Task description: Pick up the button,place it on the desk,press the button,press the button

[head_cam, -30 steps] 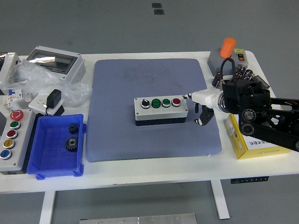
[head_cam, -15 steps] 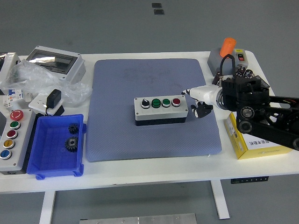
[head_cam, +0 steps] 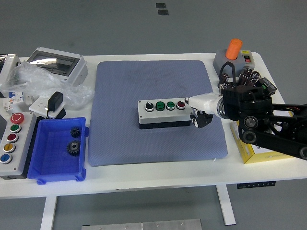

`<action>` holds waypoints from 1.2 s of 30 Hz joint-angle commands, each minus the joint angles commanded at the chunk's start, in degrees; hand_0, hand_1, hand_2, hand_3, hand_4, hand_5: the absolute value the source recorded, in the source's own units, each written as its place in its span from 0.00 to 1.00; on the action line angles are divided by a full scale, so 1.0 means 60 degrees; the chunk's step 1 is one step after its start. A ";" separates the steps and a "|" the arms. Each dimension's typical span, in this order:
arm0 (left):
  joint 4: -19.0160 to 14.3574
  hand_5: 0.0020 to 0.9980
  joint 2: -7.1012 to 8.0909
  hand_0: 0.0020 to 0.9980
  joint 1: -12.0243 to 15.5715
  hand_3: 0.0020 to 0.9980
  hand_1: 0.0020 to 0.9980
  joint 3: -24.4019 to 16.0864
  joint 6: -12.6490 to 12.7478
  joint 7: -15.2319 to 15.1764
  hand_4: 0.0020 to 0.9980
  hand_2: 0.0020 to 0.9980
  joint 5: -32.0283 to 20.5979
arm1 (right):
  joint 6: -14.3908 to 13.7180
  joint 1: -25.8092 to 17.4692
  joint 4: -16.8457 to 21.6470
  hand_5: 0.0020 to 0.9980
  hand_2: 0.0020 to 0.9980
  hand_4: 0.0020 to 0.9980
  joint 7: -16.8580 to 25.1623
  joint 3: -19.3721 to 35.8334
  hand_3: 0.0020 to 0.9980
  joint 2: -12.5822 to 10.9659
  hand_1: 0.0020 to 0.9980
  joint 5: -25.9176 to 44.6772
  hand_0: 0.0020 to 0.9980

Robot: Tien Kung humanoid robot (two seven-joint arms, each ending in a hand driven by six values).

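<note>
Here I found the button box (head_cam: 165, 114) sitting flat on the blue mat (head_cam: 156, 112), roughly at the mat's middle, on the white bench (head_cam: 158, 175). Its top carried a black knob, two green buttons and a red button (head_cam: 181, 104) in a row, the red one at the right end. My right hand (head_cam: 197, 109) came in from the right edge, one white finger (head_cam: 200, 101) stretched out level with its tip at the red button; I could not tell whether it was pressing down or merely touching. The other fingers (head_cam: 201, 120) were curled under, just beside the box's right end, holding nothing. My left hand was out of view. To the left I noted a blue bin (head_cam: 58, 152) with two dark gears (head_cam: 73, 146) in it, and a second button panel (head_cam: 10, 139) at the bench's left edge. A yellow box (head_cam: 252, 146) lay partly under my right arm.
</note>
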 joint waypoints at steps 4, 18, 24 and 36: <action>0.0000 0.06 0.0009 0.71 -0.0002 0.61 0.69 0.0000 0.0007 -0.0004 0.62 0.57 0.0002 | 0.0018 -0.0028 -0.0105 0.00 0.23 0.19 0.0000 -0.0122 1.00 0.0063 0.26 0.0081 0.30; 0.0000 0.05 0.0022 0.71 -0.0016 0.61 0.69 -0.0003 0.0055 -0.0075 0.64 0.57 -0.0014 | -0.0527 -0.0104 0.0063 0.00 0.23 0.19 0.0106 0.0349 1.00 -0.0202 0.25 0.0163 0.29; 0.0000 0.05 -0.0004 0.71 0.0011 0.61 0.69 -0.0018 0.0012 -0.0001 0.64 0.57 -0.0022 | 0.0014 -0.1036 0.0393 0.00 0.23 0.18 0.0320 0.2106 1.00 -0.0869 0.25 0.1022 0.29; 0.0000 0.05 -0.0266 0.71 0.0084 0.60 0.69 0.0420 0.0195 0.0095 0.65 0.57 -0.0372 | -0.1765 -0.3900 0.0295 0.14 0.52 0.52 0.1816 0.6396 0.95 0.0835 0.42 -0.1706 0.33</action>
